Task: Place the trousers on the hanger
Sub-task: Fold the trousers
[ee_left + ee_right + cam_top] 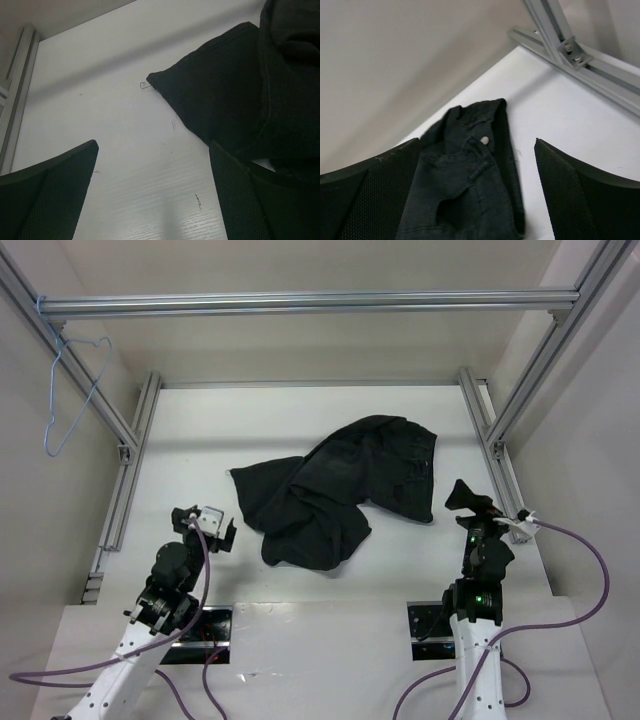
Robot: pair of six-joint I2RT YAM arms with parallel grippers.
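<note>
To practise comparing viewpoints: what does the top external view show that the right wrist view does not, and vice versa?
Only the top external view shows the hanger hanging from the frame and the left gripper. Only the right wrist view shows the pale waistband button. Both show the trousers crumpled on the table and the open right gripper.

We are seeing the black trousers [335,490] lying crumpled mid-table, and the light-blue hanger [72,395] hanging from the frame's far-left corner.

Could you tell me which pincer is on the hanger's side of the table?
The left pincer: the light-blue hanger hangs from the aluminium frame at far left, whereas the right pincer sits beyond the trousers, on the opposite side.
</note>
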